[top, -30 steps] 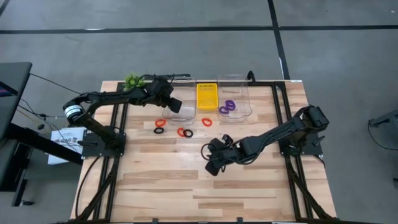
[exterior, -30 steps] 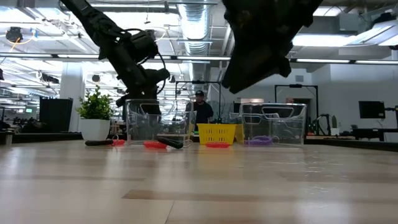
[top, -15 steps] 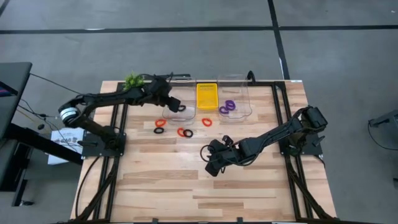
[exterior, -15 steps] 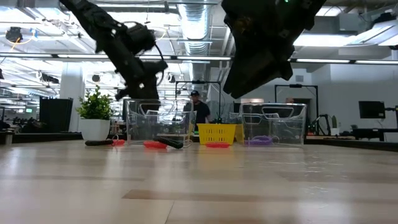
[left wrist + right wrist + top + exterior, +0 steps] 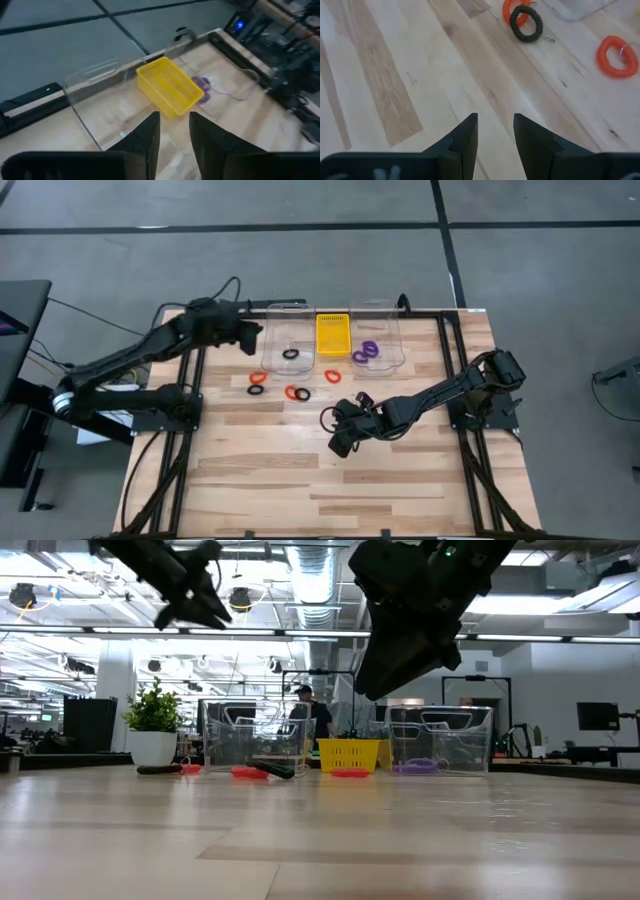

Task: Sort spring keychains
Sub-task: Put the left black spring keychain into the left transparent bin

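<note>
Currently left claw (image 5: 256,332) raised near far edge of tabletop (image 5: 250,480), beside left clear container (image 5: 275,361), fingers parted, nothing held. Right claw (image 5: 338,448) hovers mid-tabletop, fingers slightly apart, empty. Black spring keychain (image 5: 290,354) inside left clear container; two purple keychains (image 5: 367,351) in right clear container (image 5: 390,361); yellow tray (image 5: 332,335) between containers. Loose on tabletop just in front of them: red-orange and black keychains (image 5: 297,393), more red-orange ones (image 5: 332,376) just beside
</note>
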You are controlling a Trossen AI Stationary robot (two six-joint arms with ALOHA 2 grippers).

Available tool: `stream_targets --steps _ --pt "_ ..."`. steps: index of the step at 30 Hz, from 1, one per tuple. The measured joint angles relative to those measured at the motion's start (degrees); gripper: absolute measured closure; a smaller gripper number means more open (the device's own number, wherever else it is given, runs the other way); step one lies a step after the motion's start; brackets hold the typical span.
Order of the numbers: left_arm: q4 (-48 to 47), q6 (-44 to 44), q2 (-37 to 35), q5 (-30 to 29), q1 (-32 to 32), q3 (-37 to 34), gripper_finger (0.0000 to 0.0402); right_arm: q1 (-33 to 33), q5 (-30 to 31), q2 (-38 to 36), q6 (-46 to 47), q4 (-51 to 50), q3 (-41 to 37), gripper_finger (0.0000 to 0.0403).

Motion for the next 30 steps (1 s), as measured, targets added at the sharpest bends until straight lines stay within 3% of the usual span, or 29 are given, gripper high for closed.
stream_targets --steps 5,13,21,27,30 --pt "-6.7 -1.1 -4.1 0.0 -4.1 0.0 0.0300 -1.6 0.0 0.0 -1.1 0.0 0.0 0.0287" --pt "-17.0 -1.8 -2.2 0.1 -14.5 -2.2 0.0300 -4.1 -0.1 0.0 -3.0 0.1 0.0 0.0287" --pt "-16.7 -3.2 0.1 1.0 -23.7 -12.0 0.0300 -4.8 -0.1 0.0 -3.0 0.2 0.0 0.0287" --pt "-14.5 -5.4 0.1 -1.7 -26.3 -19.4 0.0300 -4.7 -0.1 0.0 -3.1 0.1 0.0 0.0287" --pt "-7.9 -8.2 0.1 -2.4 -26.3 -22.2 0.0300 -4.7 -0.1 0.0 -3.1 0.1 0.0 0.0287"
